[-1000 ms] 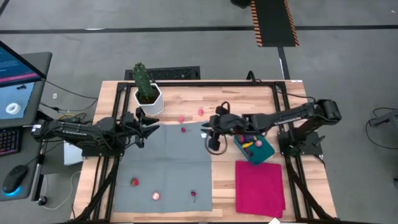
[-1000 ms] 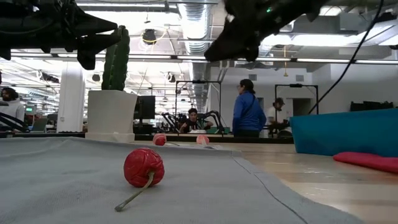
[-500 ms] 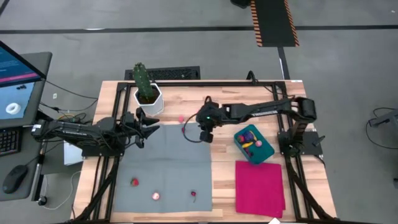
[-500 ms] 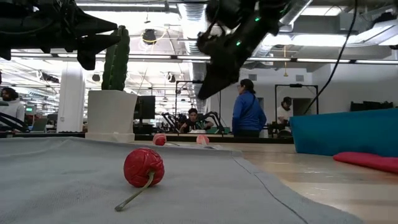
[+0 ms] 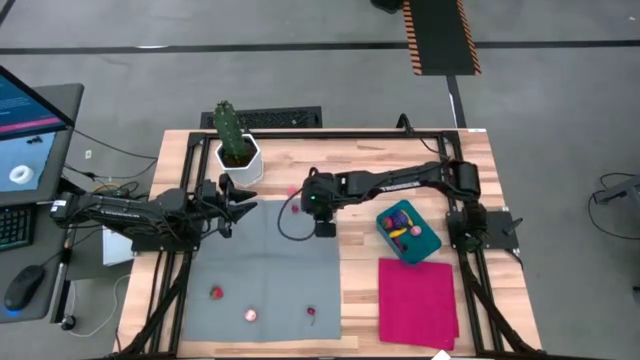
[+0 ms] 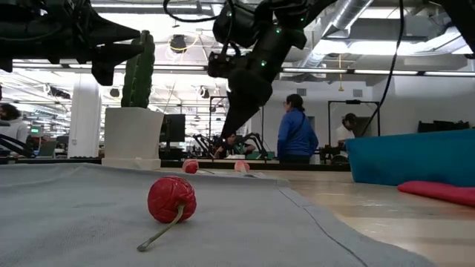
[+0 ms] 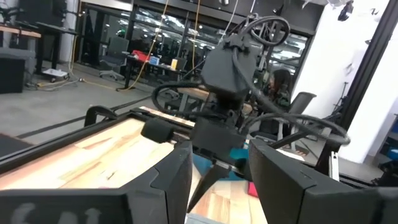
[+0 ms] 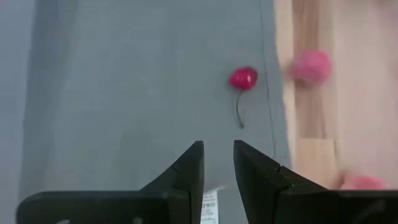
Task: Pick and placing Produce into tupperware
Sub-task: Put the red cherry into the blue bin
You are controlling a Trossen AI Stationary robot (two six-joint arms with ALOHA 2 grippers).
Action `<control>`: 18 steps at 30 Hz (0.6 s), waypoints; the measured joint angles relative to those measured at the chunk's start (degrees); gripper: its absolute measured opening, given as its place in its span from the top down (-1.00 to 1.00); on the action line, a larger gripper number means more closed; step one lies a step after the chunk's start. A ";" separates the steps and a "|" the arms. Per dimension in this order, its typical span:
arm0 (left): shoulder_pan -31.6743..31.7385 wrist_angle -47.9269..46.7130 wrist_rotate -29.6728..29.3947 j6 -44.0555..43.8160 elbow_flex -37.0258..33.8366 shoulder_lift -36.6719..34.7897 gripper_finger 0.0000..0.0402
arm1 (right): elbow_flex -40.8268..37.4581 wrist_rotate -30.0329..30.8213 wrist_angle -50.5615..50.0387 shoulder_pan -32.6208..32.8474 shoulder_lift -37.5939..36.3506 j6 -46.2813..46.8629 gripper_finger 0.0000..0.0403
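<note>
Hovering over the far part of the grey cloth (image 5: 262, 265), the right gripper (image 8: 217, 163) holds nothing, its fingers only a narrow gap apart. Just ahead of it lies a red cherry (image 8: 242, 79) near the cloth's edge, with a pink piece (image 8: 309, 65) beyond on bare wood. On the near side of its arm sits the teal tub (image 5: 409, 232), already holding produce. Beside the cactus (image 5: 229, 128), the left gripper (image 5: 243, 196) waits, partly open and empty.
</note>
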 joint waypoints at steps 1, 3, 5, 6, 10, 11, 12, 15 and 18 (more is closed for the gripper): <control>0.00 0.08 0.00 -0.43 0.00 0.00 0.26 | 0.06 -0.32 0.88 0.00 -0.12 -0.64 0.46; 0.00 0.02 -0.02 -0.63 0.00 0.00 0.26 | 0.17 -0.63 1.81 -0.07 -0.17 -1.07 0.46; 0.00 0.02 -0.08 -0.66 0.00 0.00 0.26 | 0.09 -0.73 2.74 -0.37 -0.17 -1.07 0.46; 0.00 0.10 -0.25 -0.79 0.00 0.00 0.26 | 0.09 -0.90 3.49 -0.44 -0.17 -0.95 0.46; 0.00 0.26 -0.11 -1.14 0.00 0.00 0.26 | 0.09 -4.37 5.36 -1.21 -0.17 -0.21 0.46; 0.00 0.26 0.11 -1.14 0.00 0.00 0.26 | 0.09 -4.46 5.84 -1.21 -0.17 -0.21 0.46; 0.00 0.26 0.12 -1.14 -0.01 0.00 0.26 | 0.09 -4.47 6.49 -1.22 -0.17 -0.20 0.46; 0.00 0.31 -0.26 -1.18 0.00 0.00 0.26 | 0.09 -4.58 7.31 -1.50 -0.17 0.85 0.46; 0.00 0.34 -0.28 -1.40 0.00 0.00 0.26 | 0.09 -6.87 7.04 -2.56 -0.15 3.75 0.46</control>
